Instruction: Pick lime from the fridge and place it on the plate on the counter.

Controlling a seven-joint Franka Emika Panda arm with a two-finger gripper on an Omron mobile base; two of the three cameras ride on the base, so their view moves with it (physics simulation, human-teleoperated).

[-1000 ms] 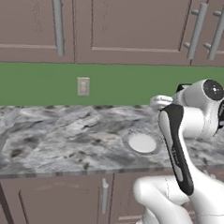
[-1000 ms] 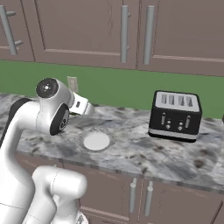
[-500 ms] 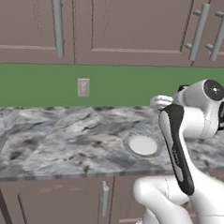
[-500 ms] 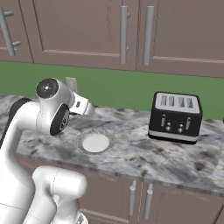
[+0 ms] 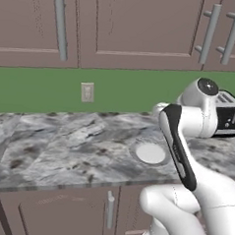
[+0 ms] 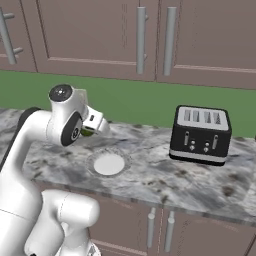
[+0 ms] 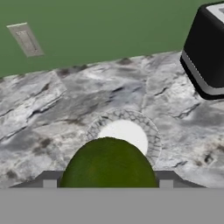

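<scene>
My gripper (image 7: 108, 183) is shut on the lime (image 7: 108, 164), a dark green round fruit that bulges up at the bottom of the hand view. Just beyond it lies the plate (image 7: 127, 130), small, round and white with a patterned rim, its near part hidden by the lime. From the right base view the gripper (image 6: 99, 128) hangs high above the counter, on the near side of the plate (image 6: 108, 163), with a sliver of green lime (image 6: 88, 132) showing under the hand. The plate (image 5: 150, 153) rests on the marbled counter (image 5: 63, 150), close to its front edge.
A black four-slot toaster (image 6: 201, 134) stands on the counter to the right of the plate. A wall outlet (image 5: 86, 92) sits on the green backsplash. Brown-mauve upper cabinets (image 6: 150, 35) hang above, and lower cabinets with bar handles (image 5: 109, 210) run below.
The arm has moved: the gripper stays shut on the lime, and more of the toaster now shows in the left base view.
</scene>
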